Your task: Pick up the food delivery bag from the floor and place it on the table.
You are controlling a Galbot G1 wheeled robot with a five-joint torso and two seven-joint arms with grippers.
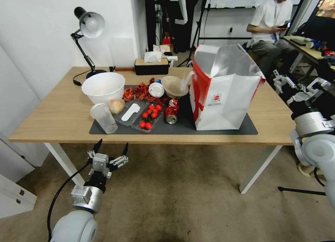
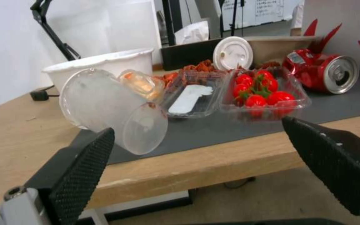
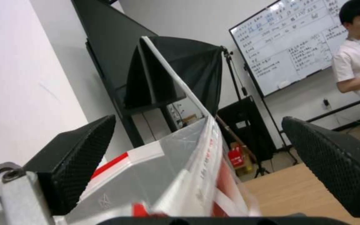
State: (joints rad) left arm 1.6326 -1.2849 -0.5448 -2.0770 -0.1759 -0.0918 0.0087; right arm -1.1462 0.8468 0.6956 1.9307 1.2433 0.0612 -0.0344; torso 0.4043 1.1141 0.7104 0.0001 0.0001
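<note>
Both tools wide, empty. Food delivery bag (image 1: 223,90) upright on tabletop (image 1: 59,112), mat's 3 o'clock end. Right tool (image 1: 300,86) beside bag; left tool (image 1: 110,149) below edge. Task looks done.
</note>
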